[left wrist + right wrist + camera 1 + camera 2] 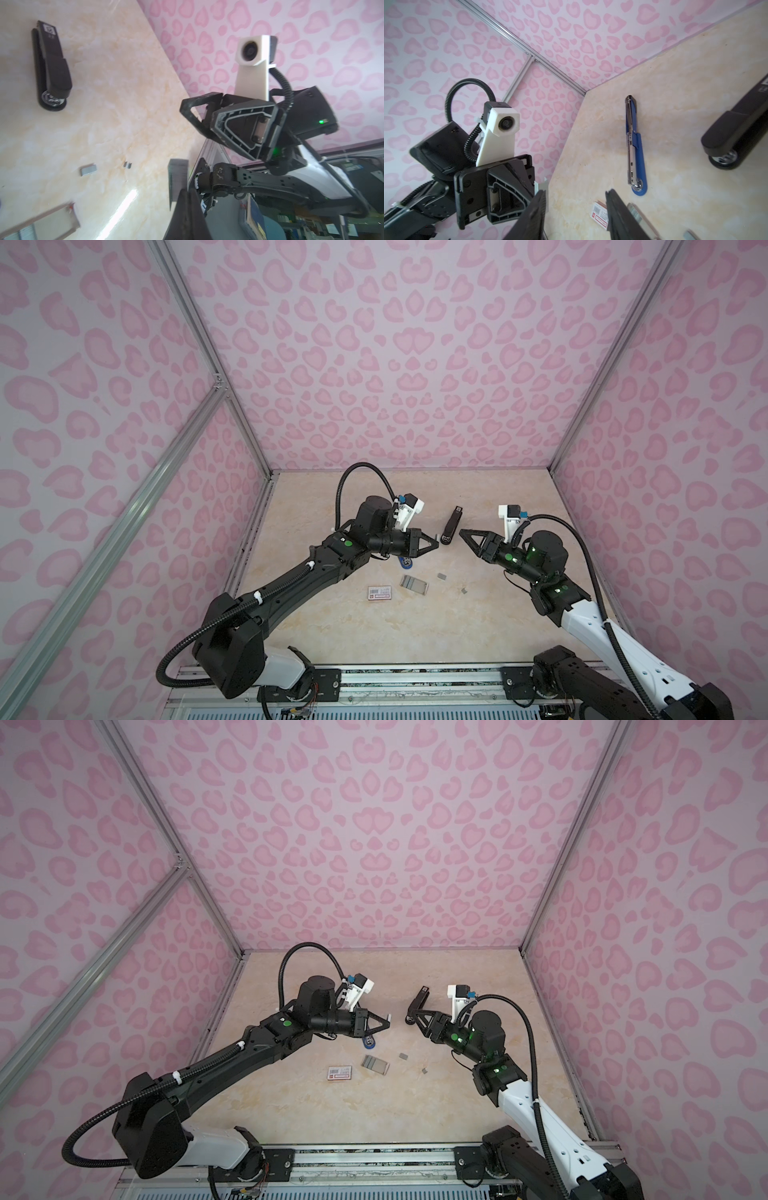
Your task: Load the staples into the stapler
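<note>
Staples (178,176) could slip or snap, since the left hand (434,543) pinches them up off the tabletop (415,635) by one end (more lie loose below). The right hand (463,534), spread and empty, might bump the black stapler (452,526) just beside it.

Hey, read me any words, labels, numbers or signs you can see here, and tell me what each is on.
Black stapler: square code sticker, small print below it, too blurred to read.
Box: barcode and red print, too small to read.
Nothing else bears text that I can read.
</note>
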Tool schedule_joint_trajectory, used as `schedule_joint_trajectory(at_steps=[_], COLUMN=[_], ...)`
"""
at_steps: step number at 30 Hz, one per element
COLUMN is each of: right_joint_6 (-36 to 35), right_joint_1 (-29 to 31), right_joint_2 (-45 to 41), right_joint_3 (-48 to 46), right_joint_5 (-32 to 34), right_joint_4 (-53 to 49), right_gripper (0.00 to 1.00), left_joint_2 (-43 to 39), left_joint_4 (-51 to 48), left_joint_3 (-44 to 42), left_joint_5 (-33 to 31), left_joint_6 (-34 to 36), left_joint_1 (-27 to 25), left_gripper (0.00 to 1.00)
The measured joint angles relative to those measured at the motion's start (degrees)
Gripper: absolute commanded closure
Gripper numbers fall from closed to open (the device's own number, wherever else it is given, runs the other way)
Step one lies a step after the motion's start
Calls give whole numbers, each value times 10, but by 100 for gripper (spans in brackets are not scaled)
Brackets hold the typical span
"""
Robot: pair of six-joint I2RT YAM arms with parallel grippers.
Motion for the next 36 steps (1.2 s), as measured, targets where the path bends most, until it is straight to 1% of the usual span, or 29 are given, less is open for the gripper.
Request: schedule_joint_trajectory(at_steps=[3,6,9,13,19,26,33,36], right_joint_6=[33,52,57,68,84,99,101,101], right_joint_1=[0,8,18,25,40,51,58,62], right_joint_2=[9,11,12,17,38,54,56,59], right_joint_3=[-6,-6,-4,-3,3,8,9,12], right_joint_5=[-24,-39,-54,-64,-72,-83,-88,-90], right_joint_4=[74,119,144,165,205,245,253,254], right_gripper=[51,50,49,50,52,54,59,63], left_joint_2=[-10,-14,-14,-15,-17,-18,-18,-18], left_joint_4=[62,112,158,198,230,237,245,249], left_joint_3=[-14,-21,-33,-38,-42,-46,-47,-47], left_joint_5=[28,51,70,86,102,103,104,104], left_joint_6=[-32,-56,-85,-106,-125,-130,-134,-136], left_joint_1=[3,2,2,2,2,1,1,1], left_gripper=[97,97,97,97,97,97,97,97])
